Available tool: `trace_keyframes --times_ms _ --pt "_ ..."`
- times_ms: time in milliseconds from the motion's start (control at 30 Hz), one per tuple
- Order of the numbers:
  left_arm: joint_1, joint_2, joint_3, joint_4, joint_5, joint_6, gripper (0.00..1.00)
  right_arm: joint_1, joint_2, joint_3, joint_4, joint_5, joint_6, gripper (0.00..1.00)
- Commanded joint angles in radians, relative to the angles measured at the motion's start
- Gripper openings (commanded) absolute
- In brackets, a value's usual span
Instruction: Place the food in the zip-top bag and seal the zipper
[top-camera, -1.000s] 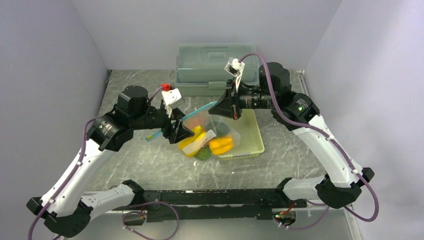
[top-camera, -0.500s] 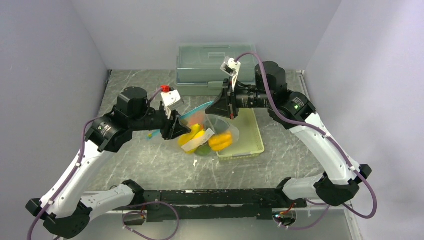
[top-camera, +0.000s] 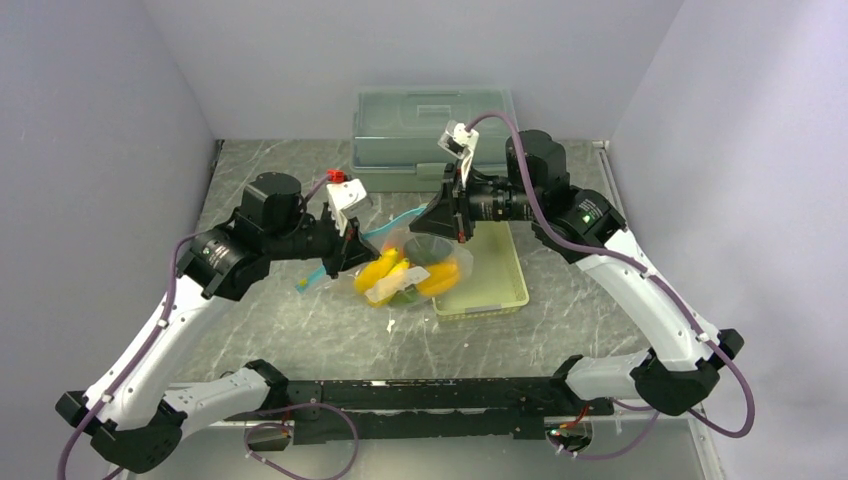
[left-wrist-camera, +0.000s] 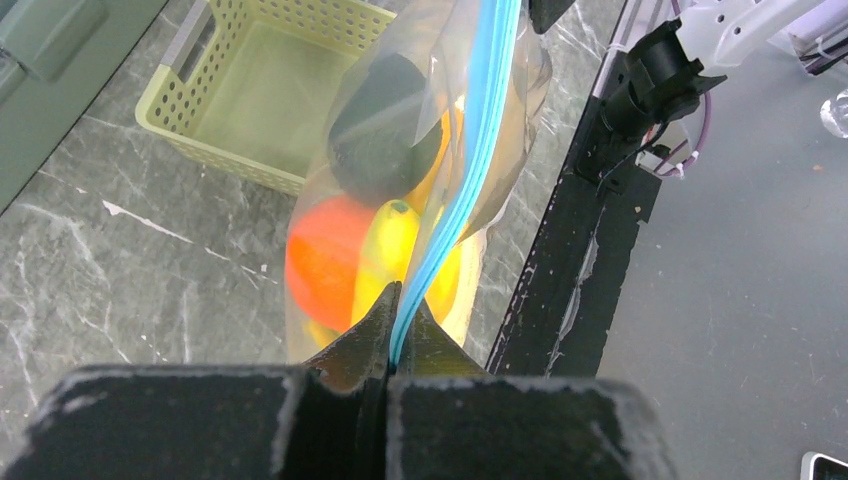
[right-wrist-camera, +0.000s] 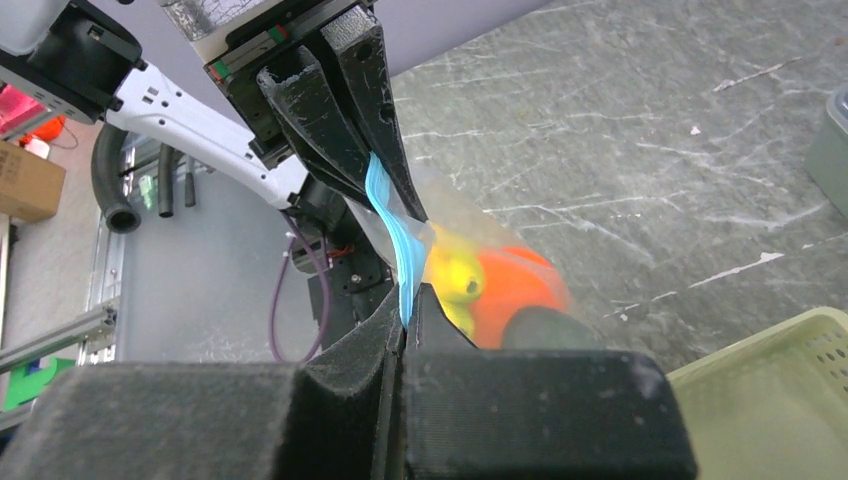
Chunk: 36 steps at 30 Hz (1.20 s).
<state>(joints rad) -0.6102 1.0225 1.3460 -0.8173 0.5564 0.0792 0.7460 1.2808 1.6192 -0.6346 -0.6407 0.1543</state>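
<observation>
left gripper (left-wrist-camera: 392, 305): tips pressed together, pinching the zipper (left-wrist-camera: 468, 150) partway along the strip
right gripper (right-wrist-camera: 405, 300): tips pressed together too, pinching the same teal-blue strip at a second spot
gap between grippers: small, tips facing each other, a short bowed run of strip between them
zipper: lifted off the table, one loose end trailing past the left gripper toward the left; cannot tell whether sealed along its whole length
zip-top bag (top-camera: 412, 262): clear, hanging from the pinched strip, sagging between the two grippers just left of the basket; cannot tell whether its bottom touches the table
food: all inside the bag
orange ball (left-wrist-camera: 322, 262): low in the bag, beside the bananas (left-wrist-camera: 388, 240)
avocado (left-wrist-camera: 385, 130): dark, pressed against the plastic on the basket side
pepper (top-camera: 441, 281): yellow, at the bag's right side
basket (top-camera: 505, 292): pale green, slotted, on the table
lidded box (top-camera: 420, 125): at the far edge, behind both arms
table (top-camera: 300, 330): grey marbled top
</observation>
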Motion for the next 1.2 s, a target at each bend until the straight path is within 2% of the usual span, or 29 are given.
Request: trace_keyframes --times_ms 0,67,167,500,800,1167 --pt "0.0 -0.015 0.022 0.057 -0.02 -0.034 0.0 0.006 -0.034 -0.011 0.076 0.01 0.007 0.0" --pt "0.0 -0.014 0.028 0.057 -0.03 -0.037 0.0 0.006 -0.034 -0.019 0.073 0.027 0.003 0.05" --pt "0.0 -0.01 0.037 0.053 -0.04 -0.039 0.0 0.006 -0.043 -0.027 0.066 0.073 -0.006 0.21" --pt "0.0 -0.056 -0.012 0.113 -0.142 -0.063 0.0 0.003 -0.114 -0.066 0.056 0.23 -0.022 0.54" --pt "0.0 -0.012 -0.001 0.11 -0.306 -0.071 0.0 -0.011 -0.201 -0.137 0.034 0.4 -0.033 0.65" --pt "0.0 0.078 0.072 0.048 -0.657 -0.047 0.0 -0.024 -0.274 -0.297 0.083 0.536 -0.009 0.71"
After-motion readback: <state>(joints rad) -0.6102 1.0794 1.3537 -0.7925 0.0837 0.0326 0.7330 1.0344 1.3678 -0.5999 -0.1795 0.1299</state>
